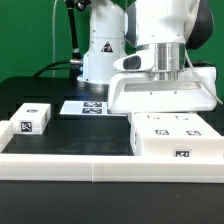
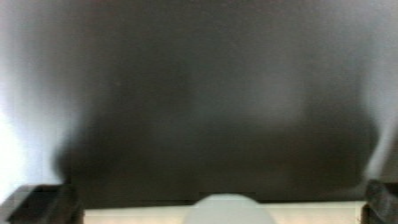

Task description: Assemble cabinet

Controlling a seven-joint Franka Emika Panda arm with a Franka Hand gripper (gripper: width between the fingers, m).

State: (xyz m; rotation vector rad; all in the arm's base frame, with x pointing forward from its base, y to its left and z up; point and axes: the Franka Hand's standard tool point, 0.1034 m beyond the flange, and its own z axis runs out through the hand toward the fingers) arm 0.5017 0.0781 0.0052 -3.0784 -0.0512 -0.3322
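Gripper (image 1: 165, 104) by cabinet body (image 1: 178, 138), exterior view hides its tips – wrist view (blurred) shows fingers (image 2: 39, 204) spread wide

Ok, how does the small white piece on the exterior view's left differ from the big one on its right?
Size: the small piece is a compact block, the big piece far wider. Tags: the small piece shows one on top and one in front; the big piece shows several on top and one in front. Both are white and lie by the border rail.
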